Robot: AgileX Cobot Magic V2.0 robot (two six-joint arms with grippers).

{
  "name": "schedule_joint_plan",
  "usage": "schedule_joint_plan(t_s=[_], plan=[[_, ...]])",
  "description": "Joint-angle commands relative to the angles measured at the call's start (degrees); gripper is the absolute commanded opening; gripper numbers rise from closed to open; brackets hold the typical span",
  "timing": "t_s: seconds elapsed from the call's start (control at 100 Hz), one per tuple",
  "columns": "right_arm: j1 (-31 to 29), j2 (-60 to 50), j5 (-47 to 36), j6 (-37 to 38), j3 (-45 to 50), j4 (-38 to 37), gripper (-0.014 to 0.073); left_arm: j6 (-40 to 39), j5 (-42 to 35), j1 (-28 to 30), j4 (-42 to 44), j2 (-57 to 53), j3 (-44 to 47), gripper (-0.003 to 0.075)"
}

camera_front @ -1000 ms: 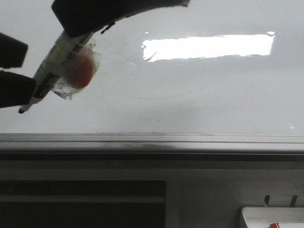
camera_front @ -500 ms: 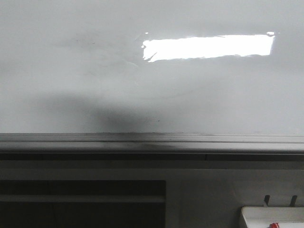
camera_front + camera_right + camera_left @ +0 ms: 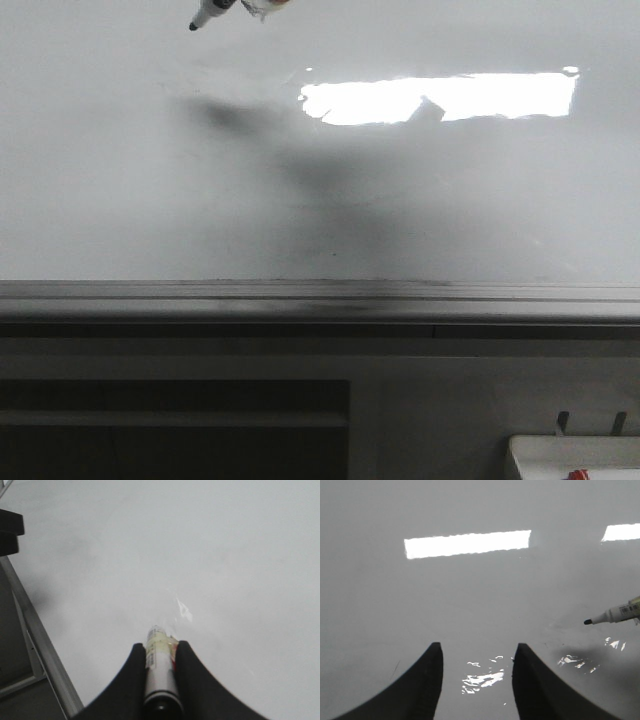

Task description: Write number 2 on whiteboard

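The whiteboard (image 3: 320,180) is a glossy white surface with a bright rectangular glare, and no drawn number 2 shows on it in any view. My right gripper (image 3: 160,645) is shut on a white marker (image 3: 159,665), which points down at the board. In the front view only the marker's lower end (image 3: 205,17) shows, at the top edge left of centre, above its shadow. My left gripper (image 3: 478,645) is open and empty over the board (image 3: 470,595). The marker tip (image 3: 610,615) is off to its side, apart from it.
A grey metal edge strip (image 3: 320,295) runs along the board's near side and also shows in the right wrist view (image 3: 42,650). A small white tray (image 3: 575,452) with a red item (image 3: 580,474) sits at the bottom right. A dark part of the other arm (image 3: 10,530) shows beyond the strip.
A second ago the marker and dark grippers filled the front view's upper left. They then left the view; now only the marker's lower end shows at the top edge, and its shadow has shifted up.
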Motion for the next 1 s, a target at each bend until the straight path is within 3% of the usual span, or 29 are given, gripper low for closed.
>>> schedule_joint_plan(t_s=[0.0,0.38,0.99], plan=[[-1.3,0.2,-1.1,-0.6,-3.6,0.3,-0.0071,-0.6,-5.2,0.2,-0.6,0.1,-2.1,0.0293],[-2.3,5.2,0.2,-0.6,-6.8,-0.5,-0.0071,-0.6,-5.4,0.2,-0.6,0.1,-2.1,0.0293],[-5.0,4.2,-0.9,-0.6,-6.7,-0.8,-0.0071,-0.6,-7.1,0.2,-0.5,0.1,-2.1,0.0293]])
